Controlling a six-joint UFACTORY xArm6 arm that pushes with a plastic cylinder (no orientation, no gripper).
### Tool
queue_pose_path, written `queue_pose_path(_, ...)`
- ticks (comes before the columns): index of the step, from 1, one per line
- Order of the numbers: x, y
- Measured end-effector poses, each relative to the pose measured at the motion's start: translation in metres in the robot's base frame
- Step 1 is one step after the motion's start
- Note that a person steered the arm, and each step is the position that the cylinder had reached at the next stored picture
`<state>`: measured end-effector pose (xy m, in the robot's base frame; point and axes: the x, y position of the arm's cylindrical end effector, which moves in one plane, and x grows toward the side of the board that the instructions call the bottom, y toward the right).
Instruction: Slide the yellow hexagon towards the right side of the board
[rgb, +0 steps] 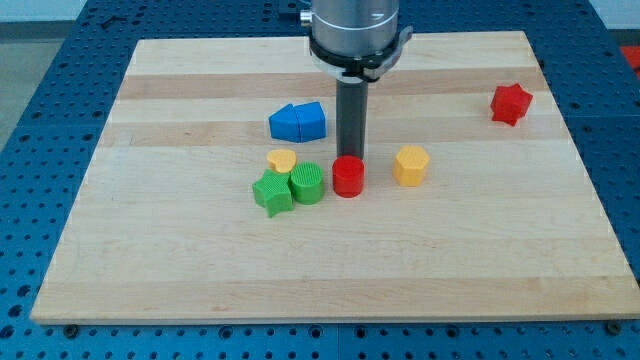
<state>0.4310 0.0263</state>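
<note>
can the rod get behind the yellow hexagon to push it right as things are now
Probably yes. My tip sits just behind the red cylinder, left of the yellow hexagon, and the board between them looks bare.

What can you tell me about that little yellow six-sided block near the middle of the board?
The yellow hexagon is a small, matte, plastic-looking prism standing upright on the wooden board, flat face up. It sits just right of centre, touching nothing. The red cylinder lies to its left with a gap between; my tip's end is hidden behind that cylinder.
</note>
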Motion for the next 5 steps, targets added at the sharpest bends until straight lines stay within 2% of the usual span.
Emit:
queue_pose_path(2, -0.003, 0.075)
queue_pose_path(4, -0.001, 0.084)
queue_pose_path(5, 0.026, 0.066)
